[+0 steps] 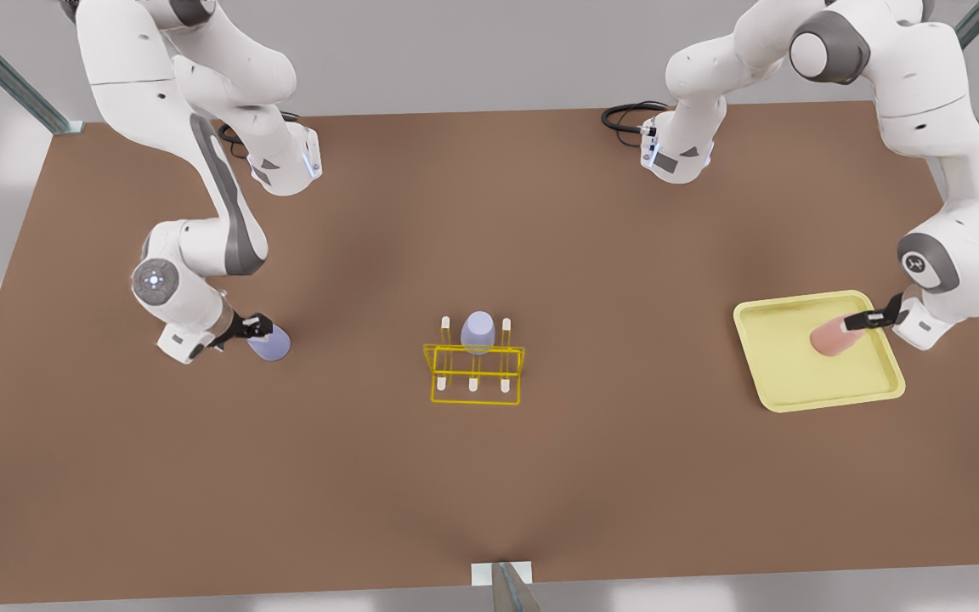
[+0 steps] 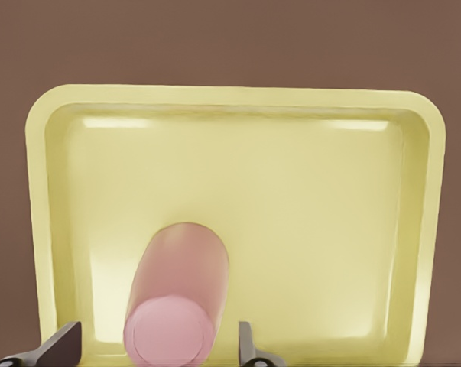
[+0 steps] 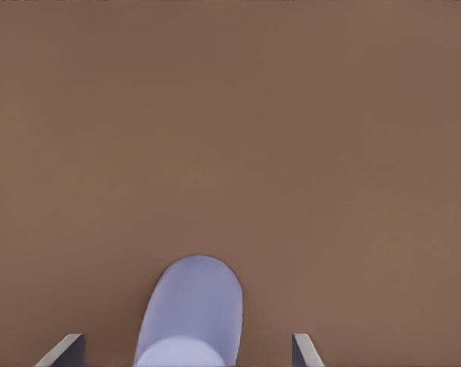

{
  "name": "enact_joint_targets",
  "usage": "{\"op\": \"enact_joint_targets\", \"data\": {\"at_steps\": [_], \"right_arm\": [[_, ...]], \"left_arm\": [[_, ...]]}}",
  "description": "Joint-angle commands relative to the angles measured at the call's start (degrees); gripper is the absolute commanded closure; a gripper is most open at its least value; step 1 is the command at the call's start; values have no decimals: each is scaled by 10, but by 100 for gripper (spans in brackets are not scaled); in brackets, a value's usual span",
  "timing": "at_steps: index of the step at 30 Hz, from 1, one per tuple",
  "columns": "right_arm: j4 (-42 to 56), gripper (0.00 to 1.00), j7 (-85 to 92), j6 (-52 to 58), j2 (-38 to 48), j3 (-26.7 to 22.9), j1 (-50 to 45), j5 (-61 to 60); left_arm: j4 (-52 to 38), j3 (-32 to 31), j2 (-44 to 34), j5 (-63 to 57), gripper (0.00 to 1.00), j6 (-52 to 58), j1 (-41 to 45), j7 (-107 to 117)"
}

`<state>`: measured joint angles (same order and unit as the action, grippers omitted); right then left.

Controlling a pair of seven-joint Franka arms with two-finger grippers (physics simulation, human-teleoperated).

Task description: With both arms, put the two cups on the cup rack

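My left gripper (image 2: 157, 348) sits over the pale yellow tray (image 1: 829, 399) near the table's (image 1: 489, 493) edge on the front view's right. Its fingers (image 2: 58, 348) are spread wide on either side of the salmon pink cup (image 1: 835, 337), with clear gaps showing, so I hold nothing there. That cup rests inside the tray, close to the rim nearest my wrist.

My right gripper (image 1: 253, 328) is down at the table near the edge on the front view's left, fingers (image 3: 66, 352) parted around the lavender cup (image 1: 270, 344), not touching its sides.

The yellow cup rack (image 1: 474, 367) stands mid-table, well apart from both cups. Another lavender cup (image 1: 478, 331) already sits upside down on one of its rear pegs.
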<state>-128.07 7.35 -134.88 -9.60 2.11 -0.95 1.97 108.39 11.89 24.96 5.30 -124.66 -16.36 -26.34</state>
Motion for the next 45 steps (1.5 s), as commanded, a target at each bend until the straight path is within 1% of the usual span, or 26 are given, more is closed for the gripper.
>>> {"op": "enact_joint_targets", "data": {"at_steps": [1,2,3,5,10,12,15,24,29,30,37,38,39,40,41,42,45], "right_arm": [[-5,0,-71,-43,-5,0,-10,-1],[-17,0,-77,-60,-4,-1,-10,0],[-46,0,-82,-104,-1,-2,-9,3],[-63,0,-87,-118,2,-2,-9,3],[-79,0,-160,-111,3,-1,-10,3],[-83,0,-168,-102,4,-2,-9,3],[-84,0,-168,-94,-3,-2,-9,3],[-79,0,-168,-90,-41,-3,-4,4],[-79,0,-168,-90,-47,-3,-3,4],[-79,0,-168,-90,-50,-4,-3,4],[-78,0,-168,-89,-56,-4,-4,4],[-76,1,-168,-89,-59,-4,-4,4],[-76,4,-167,-88,-59,-4,-4,4],[-75,13,-167,-86,-59,-4,-4,5],[-75,21,-166,-85,-59,-4,-4,4],[-73,23,-165,-85,-59,-4,-4,4],[-70,23,-160,-79,-59,-5,-3,5]], "left_arm": [[9,7,-1,-6,0,-48,0,-197],[22,9,-1,-6,0,-57,1,-197],[34,9,-1,-6,0,-67,2,-197],[46,9,0,-6,0,-67,4,-197],[50,9,9,-5,0,-74,4,-195],[67,9,13,-4,0,-122,2,-195],[75,9,21,0,0,-147,2,-193],[75,9,30,10,0,-153,2,-193],[75,7,28,25,0,-153,5,-184],[75,7,28,47,0,-153,8,-184],[73,6,33,48,0,-173,10,-184],[73,6,34,48,0,-173,11,-184],[73,6,34,49,0,-173,14,-184],[73,6,34,50,0,-187,16,-184],[73,6,34,50,2,-189,18,-184],[73,6,34,50,4,-189,18,-184],[72,6,34,51,6,-190,18,-184]]}}
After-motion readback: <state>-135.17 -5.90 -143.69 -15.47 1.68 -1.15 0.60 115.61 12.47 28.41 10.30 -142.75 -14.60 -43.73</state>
